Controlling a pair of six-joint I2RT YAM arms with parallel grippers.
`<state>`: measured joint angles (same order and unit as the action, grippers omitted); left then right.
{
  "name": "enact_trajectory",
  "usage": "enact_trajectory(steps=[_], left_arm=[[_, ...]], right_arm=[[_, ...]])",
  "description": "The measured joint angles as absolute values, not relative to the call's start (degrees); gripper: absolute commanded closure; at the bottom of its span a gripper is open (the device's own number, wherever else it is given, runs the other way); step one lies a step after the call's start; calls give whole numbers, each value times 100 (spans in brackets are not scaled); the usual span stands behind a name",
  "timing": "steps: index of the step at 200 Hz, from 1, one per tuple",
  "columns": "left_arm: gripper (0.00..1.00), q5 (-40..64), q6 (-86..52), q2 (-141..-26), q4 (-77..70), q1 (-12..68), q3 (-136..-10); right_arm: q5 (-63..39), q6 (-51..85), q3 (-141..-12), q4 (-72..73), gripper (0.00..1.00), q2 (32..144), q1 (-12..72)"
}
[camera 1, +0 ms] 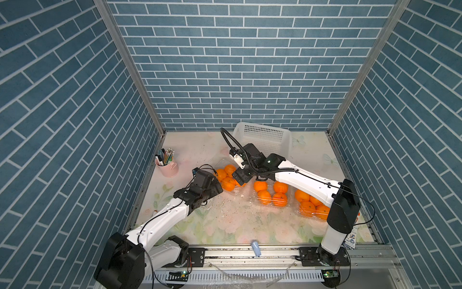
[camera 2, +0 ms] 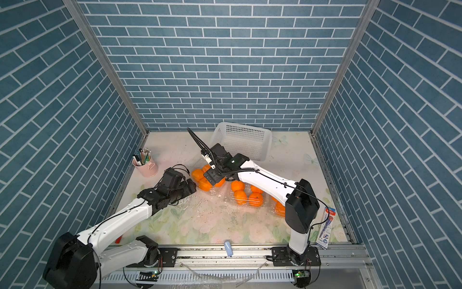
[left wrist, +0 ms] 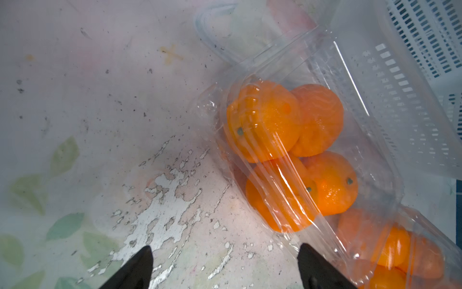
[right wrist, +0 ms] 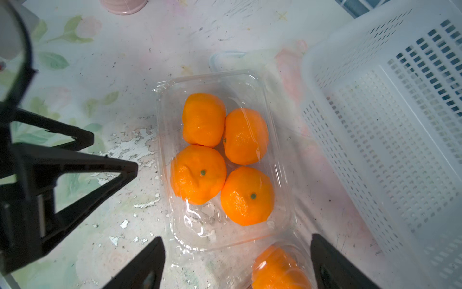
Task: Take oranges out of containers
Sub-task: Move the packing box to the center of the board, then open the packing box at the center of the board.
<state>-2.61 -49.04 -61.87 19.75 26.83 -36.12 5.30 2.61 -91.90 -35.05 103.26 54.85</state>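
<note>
Front rail (camera 1: 225, 252) first: small pale-blue cylinder (camera 1: 256, 248) lying on it between the two arm bases, flat printed pack (camera 2: 325, 225) lying at the desk's right front corner beside the right arm (camera 1: 307, 180). Desk (camera 1: 225, 225) has a floral cover, worn through in patches. Three clear containers (camera 1: 271, 192) sit in a row across the middle, four oranges (right wrist: 198, 174) in each. First container (right wrist: 200, 225) is the one nearest the left arm (camera 1: 162, 217), fruit packed two by two, stem dots up on a couple. Can't tell if its lid is over the fruit: left wrist view shows clear plastic glare across them, right wrist view looks mostly uncovered. Middle one sits just beside it, third container (camera 1: 297, 210) partly hidden under the right arm. Left jaws: wide, nothing between them, low over bare desk just beside the first container; right wrist view shows a gap between tip and plastic. Right jaws: wide too, gripping nothing, hanging above the near end of the first container, with an orange from the middle one showing between the tips. White perforated basket (camera 1: 265, 140) sits behind the containers toward the back wall, pink cup of pens (camera 1: 167, 167) well apart at the left wall.
</note>
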Motion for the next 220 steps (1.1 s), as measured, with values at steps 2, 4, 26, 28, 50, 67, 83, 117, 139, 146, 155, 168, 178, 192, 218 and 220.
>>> enact_trajectory(steps=[2,4,26,28,50,67,83,117,139,146,155,168,178,192,218,220], left_arm=[[5,-261,-4901,-6160,1981,2672,-3612],[5,-257,-4897,-6130,1988,2657,-3607],[4,-128,-4818,-5734,2073,2375,-3516],[4,-115,-4821,-5712,2084,2353,-3500],[4,84,-4805,-5454,2171,1876,-3251],[4,344,-4805,-5435,2174,1459,-3026],[4,639,-4816,-5518,2171,1109,-2847],[1,1087,-4816,-5701,2045,886,-2705],[1,1264,-4812,-5695,1911,840,-2650],[1,1306,-4812,-5684,1857,812,-2617],[1,1363,-4812,-5662,1798,768,-2556],[1,1455,-4812,-5636,1730,690,-2462],[1,1511,-4810,-5627,1680,635,-2397],[1,1592,-4812,-5618,1608,580,-2314],[1,1706,-4807,-5618,1514,532,-2222],[1,1715,-4807,-5621,1505,530,-2215]], right_arm=[[537,266,-9205,-3505,9,10339,5487],[545,270,-9223,-3503,9,10366,5494],[648,270,-9378,-3516,10,10551,5544],[663,270,-9402,-3524,10,10571,5548],[770,266,-9719,-3605,10,10868,5601],[840,263,-10103,-3763,10,11170,5660],[919,259,-10560,-4007,9,11498,5730],[1083,248,-11332,-4486,5,12086,5900],[1122,252,-11719,-4812,3,12390,5964],[1133,252,-11887,-4939,3,12505,5979],[1142,252,-12064,-5017,2,12654,5999],[1146,255,-12307,-5170,2,12866,6025],[1151,252,-12418,-5245,2,12997,6034],[1153,252,-12525,-5349,1,13137,6051],[1205,252,-12766,-5509,2,13345,6099],[1212,255,-12781,-5516,2,13364,6101]])
